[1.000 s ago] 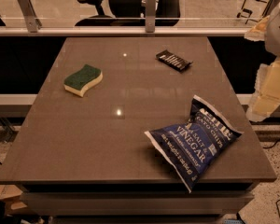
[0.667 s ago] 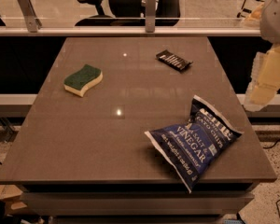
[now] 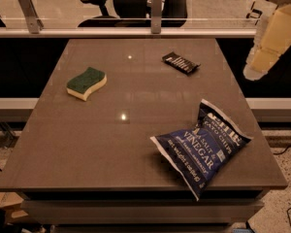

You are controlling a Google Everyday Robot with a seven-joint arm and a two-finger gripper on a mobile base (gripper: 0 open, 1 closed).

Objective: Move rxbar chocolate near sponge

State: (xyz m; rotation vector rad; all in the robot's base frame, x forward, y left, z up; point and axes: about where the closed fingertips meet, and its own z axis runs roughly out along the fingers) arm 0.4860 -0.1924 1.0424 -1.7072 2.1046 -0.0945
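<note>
The rxbar chocolate (image 3: 180,62), a small flat black wrapper with white lettering, lies at the far right of the table (image 3: 136,125). The sponge (image 3: 86,83), with a green top and pale yellow body, lies at the far left, well apart from the bar. My cream-coloured arm (image 3: 267,39) hangs off the table's right side. My gripper (image 3: 256,8) is at the top right of the view, above and to the right of the bar, touching nothing.
A large blue chip bag (image 3: 201,147) lies at the table's near right. A glass rail with metal posts (image 3: 156,4) runs along the far edge, with office chairs (image 3: 131,1) behind it.
My arm has risen and shifted a little to the left at the table's right side. The bar, the sponge and the chip bag have not moved.
</note>
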